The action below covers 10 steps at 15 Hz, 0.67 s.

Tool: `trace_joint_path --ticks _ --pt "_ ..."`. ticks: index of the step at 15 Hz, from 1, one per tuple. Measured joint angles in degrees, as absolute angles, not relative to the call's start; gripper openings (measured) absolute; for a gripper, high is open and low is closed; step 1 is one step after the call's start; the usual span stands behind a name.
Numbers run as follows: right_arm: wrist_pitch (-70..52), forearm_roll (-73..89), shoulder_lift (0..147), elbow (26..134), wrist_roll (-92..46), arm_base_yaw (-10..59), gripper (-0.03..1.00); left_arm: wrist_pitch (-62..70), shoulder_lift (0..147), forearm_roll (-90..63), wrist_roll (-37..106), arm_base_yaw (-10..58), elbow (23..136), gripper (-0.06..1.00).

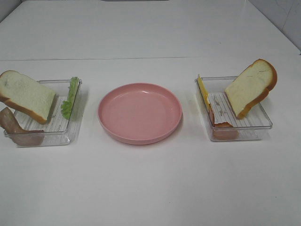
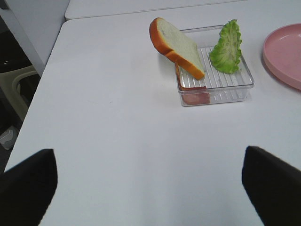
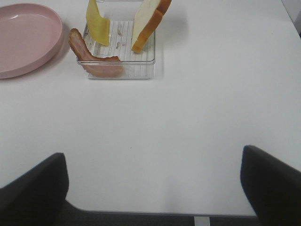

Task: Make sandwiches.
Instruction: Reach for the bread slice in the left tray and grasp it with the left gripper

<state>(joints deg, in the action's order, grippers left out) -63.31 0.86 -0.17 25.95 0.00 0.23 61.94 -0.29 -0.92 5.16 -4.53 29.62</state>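
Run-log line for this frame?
pink plate: bare | left tray: bread slice, lettuce, meat strip | right tray: bread slice, cheese slice, meat strip | jaws: both open, empty

tray [image 3: 141, 74]: bread [image 3: 148, 21] and cheese [image 3: 97, 24] standing tilted, meat strip [image 3: 91, 59] at corner | plate [image 3: 23, 37] just beside | right gripper [image 3: 153, 176] spread wide over table [image 3: 211, 94]

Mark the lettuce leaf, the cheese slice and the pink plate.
lettuce leaf [image 2: 226, 47], left wrist view, middle of the ruffled leaf.
cheese slice [image 3: 97, 23], right wrist view, its flat yellow face.
pink plate [image 1: 139, 113], exterior high view, bare centre of the dish.
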Motion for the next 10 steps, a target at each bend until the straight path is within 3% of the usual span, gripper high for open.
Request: trace_joint_path --ticks 10 --pt "-63.31 0.86 -0.17 25.95 0.00 0.23 0.96 61.94 -0.29 -0.92 5.16 -4.53 29.62 0.99"
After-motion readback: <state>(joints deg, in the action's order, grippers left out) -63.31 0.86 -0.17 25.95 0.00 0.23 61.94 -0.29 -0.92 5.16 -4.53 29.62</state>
